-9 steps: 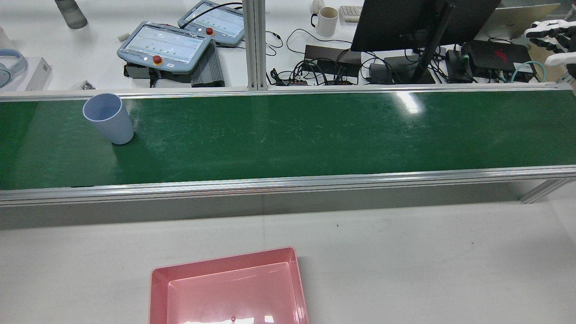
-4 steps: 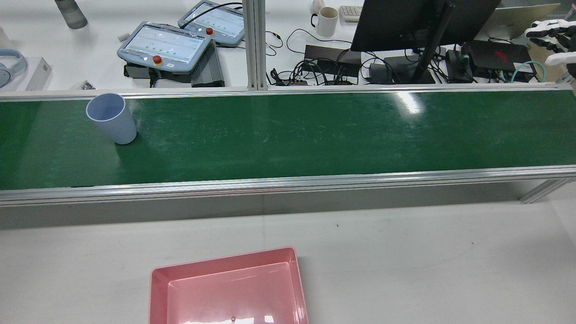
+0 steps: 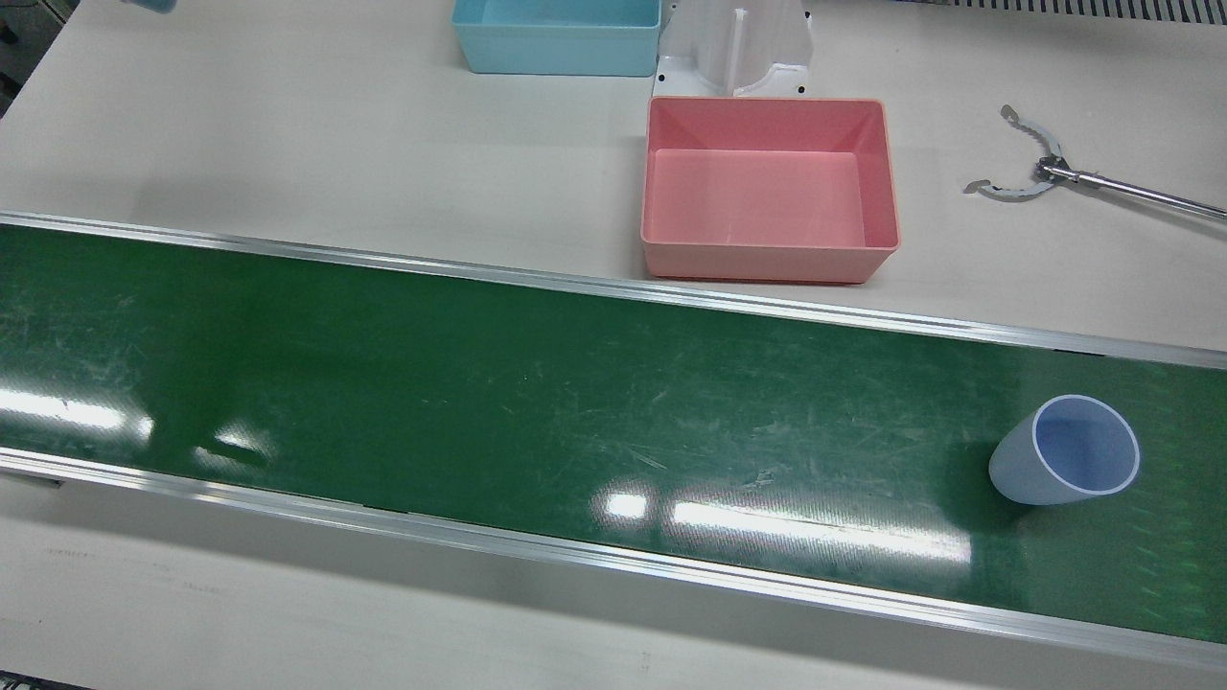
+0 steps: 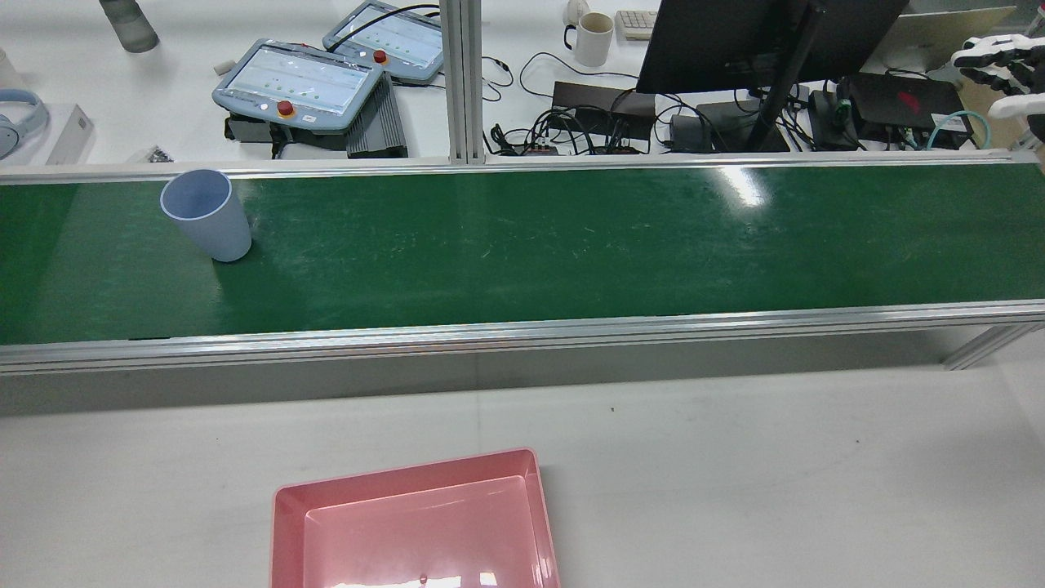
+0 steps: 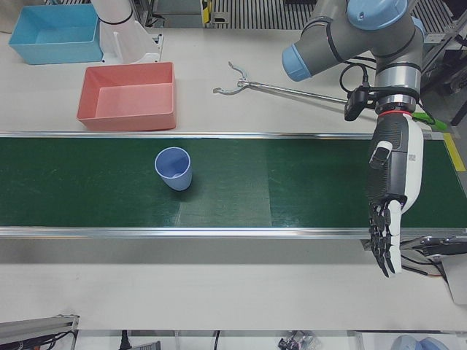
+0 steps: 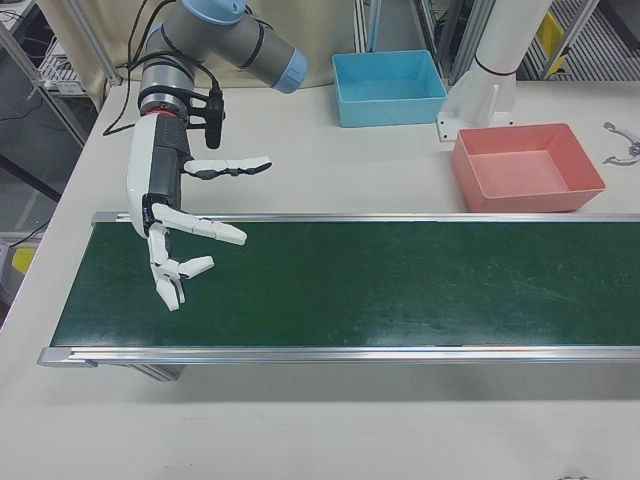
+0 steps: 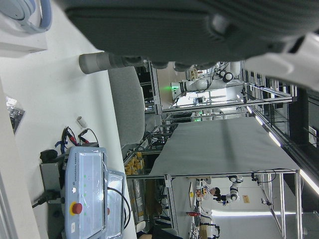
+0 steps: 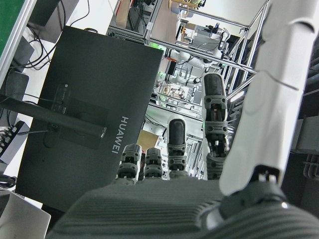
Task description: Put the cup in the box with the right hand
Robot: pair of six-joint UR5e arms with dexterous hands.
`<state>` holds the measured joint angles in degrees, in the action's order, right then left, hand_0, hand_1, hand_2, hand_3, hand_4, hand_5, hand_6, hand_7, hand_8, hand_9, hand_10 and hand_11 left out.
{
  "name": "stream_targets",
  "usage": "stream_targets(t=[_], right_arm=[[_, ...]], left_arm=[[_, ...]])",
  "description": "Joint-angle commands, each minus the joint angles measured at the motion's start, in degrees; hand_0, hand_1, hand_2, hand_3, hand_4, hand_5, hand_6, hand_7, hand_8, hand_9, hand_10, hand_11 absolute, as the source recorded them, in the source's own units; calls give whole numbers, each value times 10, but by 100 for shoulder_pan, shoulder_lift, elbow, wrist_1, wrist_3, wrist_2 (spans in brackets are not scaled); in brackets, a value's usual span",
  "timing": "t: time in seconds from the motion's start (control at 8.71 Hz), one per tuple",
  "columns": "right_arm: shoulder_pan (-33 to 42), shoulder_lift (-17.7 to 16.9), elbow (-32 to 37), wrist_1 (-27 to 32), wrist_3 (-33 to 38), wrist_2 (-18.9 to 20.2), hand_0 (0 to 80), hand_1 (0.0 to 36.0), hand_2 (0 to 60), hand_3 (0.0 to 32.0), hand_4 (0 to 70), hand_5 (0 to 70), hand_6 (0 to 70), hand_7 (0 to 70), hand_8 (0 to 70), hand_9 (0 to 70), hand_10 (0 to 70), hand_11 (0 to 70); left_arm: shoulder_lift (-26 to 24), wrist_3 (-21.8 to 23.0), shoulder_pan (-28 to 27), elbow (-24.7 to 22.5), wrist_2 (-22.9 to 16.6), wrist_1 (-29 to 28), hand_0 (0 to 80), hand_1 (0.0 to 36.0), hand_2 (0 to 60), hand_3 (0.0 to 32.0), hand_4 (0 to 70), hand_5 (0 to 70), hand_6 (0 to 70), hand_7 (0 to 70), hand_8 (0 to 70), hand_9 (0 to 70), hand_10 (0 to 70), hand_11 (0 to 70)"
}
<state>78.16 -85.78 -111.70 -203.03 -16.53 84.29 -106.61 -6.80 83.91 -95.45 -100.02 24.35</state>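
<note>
My right hand [image 6: 185, 235] hangs empty, fingers spread, over the far end of the green conveyor belt [image 6: 400, 285], ready for the blue cup [image 5: 174, 168], upright mid-belt, just short of the pink box [image 5: 129, 95]

Pale blue cup [image 3: 1062, 450] on a dark green belt [image 3: 479, 383] (scuffed with pale scratches); pink box [image 3: 767, 187] and light blue box [image 3: 556, 36] on an off-white table [image 3: 288, 134]; both hands, right hand [image 6: 175, 235] and left hand [image 5: 390, 197], white with black, seemingly dark grey at the palms
</note>
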Motion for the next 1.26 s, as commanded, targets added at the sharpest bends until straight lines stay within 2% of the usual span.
stream_targets(t=[0.0,1.15], right_arm=[[7,0,-1,0,0,0,572,122,0,0,449,55,131,560,47,158,92,149],[7,-8,-1,0,0,0,572,121,0,0,452,54,132,564,48,160,93,150]], left_arm=[[0,-6,-6,0,0,0,0,0,0,0,0,0,0,0,0,0,0,0],[0,-6,2,0,0,0,0,0,0,0,0,0,0,0,0,0,0,0]])
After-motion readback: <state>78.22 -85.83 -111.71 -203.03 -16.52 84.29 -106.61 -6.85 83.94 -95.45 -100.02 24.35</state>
